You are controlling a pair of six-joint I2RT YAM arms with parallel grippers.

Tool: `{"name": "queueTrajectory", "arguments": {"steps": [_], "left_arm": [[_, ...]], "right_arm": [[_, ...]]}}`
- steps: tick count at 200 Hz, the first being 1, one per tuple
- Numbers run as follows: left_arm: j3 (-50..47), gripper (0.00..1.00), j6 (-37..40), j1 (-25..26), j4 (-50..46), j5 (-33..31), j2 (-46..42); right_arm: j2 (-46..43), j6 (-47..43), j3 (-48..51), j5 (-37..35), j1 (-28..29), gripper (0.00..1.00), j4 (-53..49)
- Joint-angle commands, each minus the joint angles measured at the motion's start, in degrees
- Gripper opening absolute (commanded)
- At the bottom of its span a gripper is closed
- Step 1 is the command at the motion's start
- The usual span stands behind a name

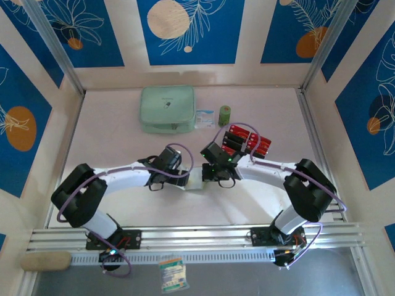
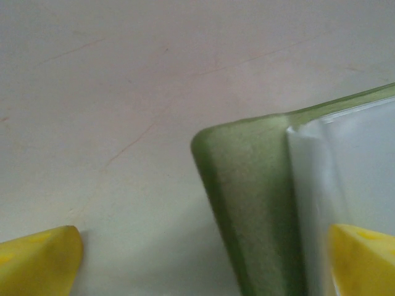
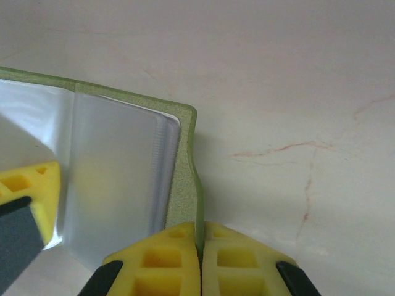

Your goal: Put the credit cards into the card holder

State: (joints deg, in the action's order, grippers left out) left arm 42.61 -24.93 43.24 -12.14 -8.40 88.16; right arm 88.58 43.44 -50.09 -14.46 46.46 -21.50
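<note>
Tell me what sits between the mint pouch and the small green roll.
A small white-and-blue packet, lying flat beside the pouch, short of the roll; the top view shows it.

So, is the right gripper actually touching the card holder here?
Touching. In the right wrist view the right gripper is pinched shut on the green edge of the card holder, with no gap on either side.

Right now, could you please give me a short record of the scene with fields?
wallet: open, clear sleeves showing
right hand: shut on the wallet's green edge
left hand: open, astride the wallet's corner
cards: red, grouped beyond the right hand, outside the wallet
pouch: at the back, left of the cards
</note>
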Motion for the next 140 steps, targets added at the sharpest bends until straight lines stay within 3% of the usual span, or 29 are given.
{"name": "queueTrajectory", "arguments": {"steps": [1, 63, 135, 140], "left_arm": [[0.4, 1.0, 0.4, 0.3, -2.9, -3.7, 0.2], [-3.4, 1.0, -3.1, 0.3, -2.1, -6.4, -3.2], [-6.9, 1.0, -4.5, 0.3, 3.7, -2.6, -7.2], [-6.9, 1.0, -4.5, 0.3, 3.8, -2.4, -7.4]], "right_arm": [[-2.1, -0.3, 1.9, 0.8, -0.9, 0.0, 0.5], [-3.3, 0.3, 6.4, 2.4, -3.8, 0.0, 2.7], [-3.1, 0.5, 8.3, 5.0, -4.9, 0.0, 5.4], [-3.2, 0.5, 8.3, 5.3, -4.9, 0.04, 5.6]]}}
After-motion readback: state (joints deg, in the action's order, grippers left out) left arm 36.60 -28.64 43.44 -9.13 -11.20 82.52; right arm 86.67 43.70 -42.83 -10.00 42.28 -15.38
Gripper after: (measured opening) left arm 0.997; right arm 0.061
